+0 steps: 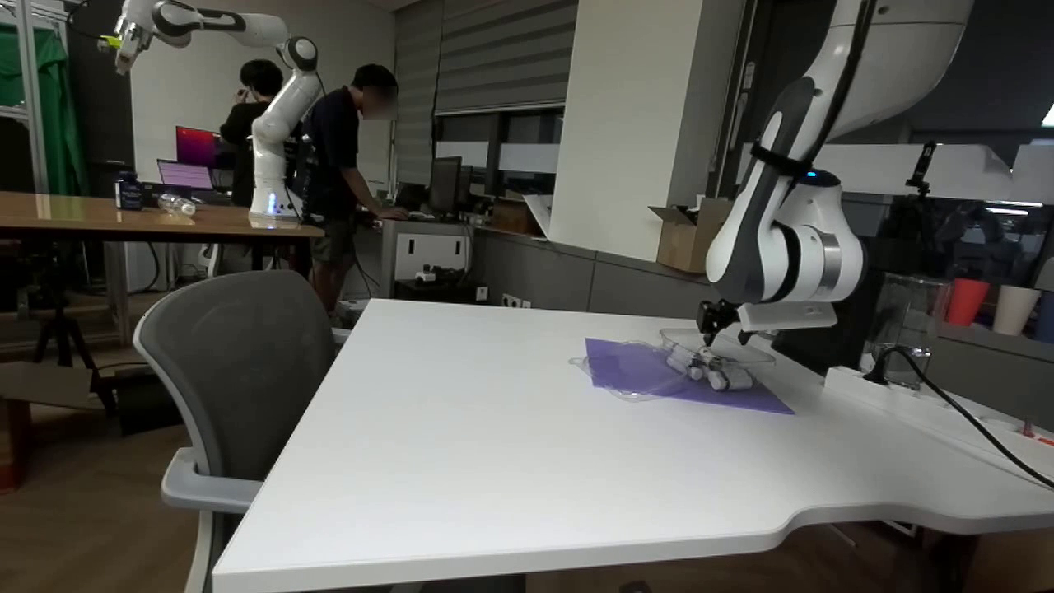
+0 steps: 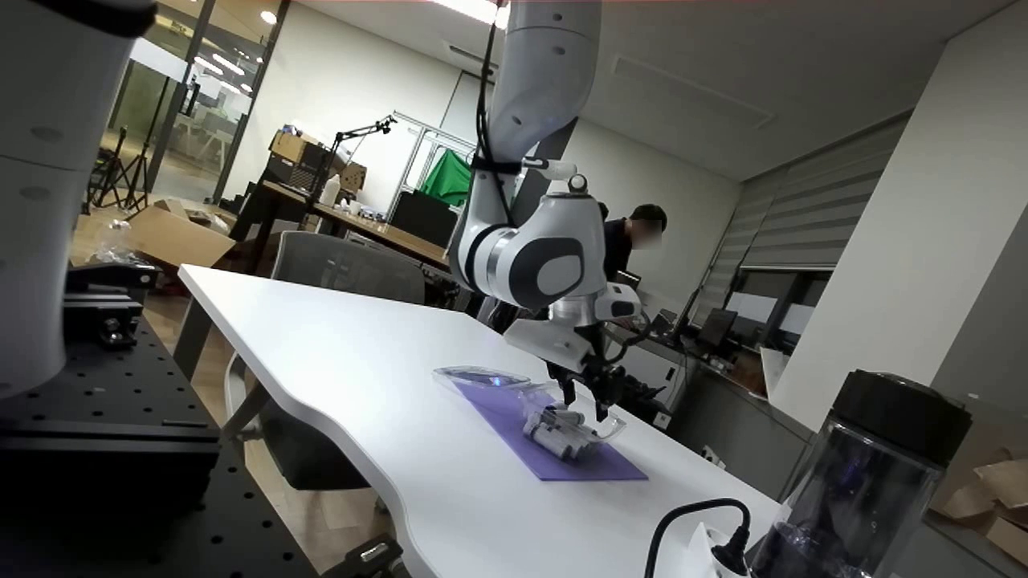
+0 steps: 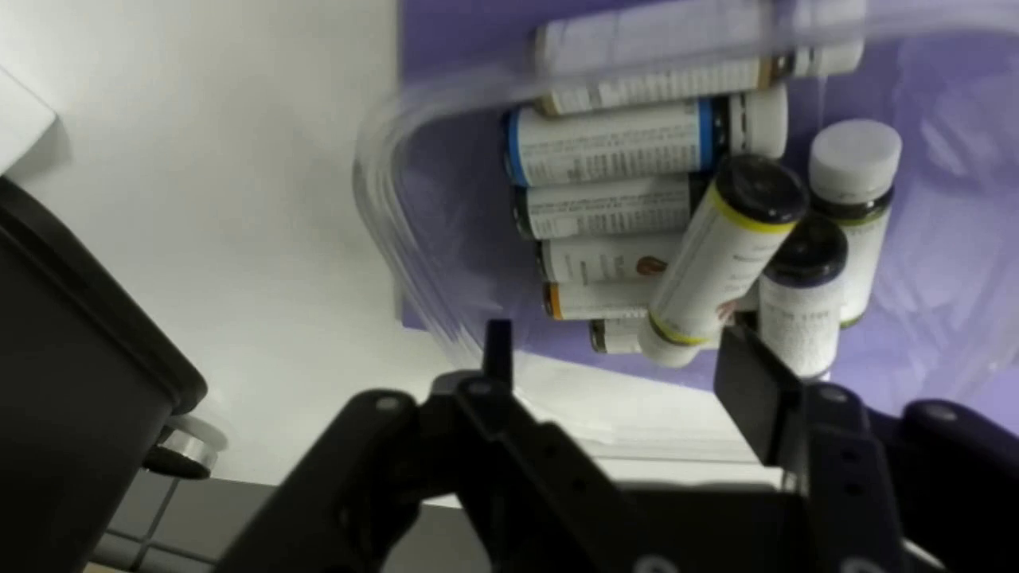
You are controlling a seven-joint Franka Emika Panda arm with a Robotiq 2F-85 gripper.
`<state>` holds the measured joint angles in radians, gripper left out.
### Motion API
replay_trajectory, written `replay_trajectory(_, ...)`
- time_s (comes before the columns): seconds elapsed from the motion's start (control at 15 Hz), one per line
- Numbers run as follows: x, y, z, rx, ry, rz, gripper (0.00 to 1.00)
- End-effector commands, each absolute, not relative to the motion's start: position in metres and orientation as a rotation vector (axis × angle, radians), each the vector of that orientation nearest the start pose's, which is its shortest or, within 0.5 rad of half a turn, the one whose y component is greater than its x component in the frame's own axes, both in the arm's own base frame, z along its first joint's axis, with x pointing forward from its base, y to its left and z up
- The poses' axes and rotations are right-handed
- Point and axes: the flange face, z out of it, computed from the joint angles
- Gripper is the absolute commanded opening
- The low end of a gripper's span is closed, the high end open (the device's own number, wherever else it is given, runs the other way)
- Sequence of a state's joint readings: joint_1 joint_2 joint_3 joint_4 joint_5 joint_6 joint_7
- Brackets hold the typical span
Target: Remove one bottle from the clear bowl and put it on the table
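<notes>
- At the lower part of the wrist view, the gripper (image 3: 617, 350) has its fingers well apart, nothing held between them.
- Just ahead, right of centre, the bottle with yellow bands (image 3: 712, 259) slants across other bottles (image 3: 609, 143) in the clear bowl (image 3: 380, 183).
- Step in hand, as I judge it: lining up for the grasp. Next should come a descent around one bottle, a squeeze, then a lift over the rim.
- That rim curves down the left of those bottles; a finger could snag it.
- In an exterior view, a purple sheet (image 1: 762, 400) lies beneath, a lid-like piece (image 1: 630, 377) overlapping its left side.
- The table (image 1: 445, 453) runs wide toward that frame's lower left: likely the easiest set-down room.
- Farther out, a power strip (image 1: 897, 412) borders the right; a grey chair (image 1: 239, 371) stands past the left edge.
</notes>
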<state>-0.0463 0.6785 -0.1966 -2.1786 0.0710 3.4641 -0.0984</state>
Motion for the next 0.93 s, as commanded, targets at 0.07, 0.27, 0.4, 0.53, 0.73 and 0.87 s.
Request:
replay_trajectory(0.07,0.601,-0.135,0.174,-3.119,0.237,-1.105,0.31)
replay_trajectory(0.27,0.605,-0.128,0.173,-3.108,0.232,-1.101,0.69)
replay_trajectory(0.4,0.598,-0.126,0.164,-3.118,0.242,-1.064,0.81)
replay_trajectory(0.53,0.595,-0.127,0.156,-3.124,0.251,-1.040,0.94)
replay_trajectory(0.73,0.589,-0.126,0.142,-3.133,0.266,-0.999,1.00)
replay_trajectory(0.87,0.584,-0.125,0.136,-3.139,0.274,-0.973,1.00)
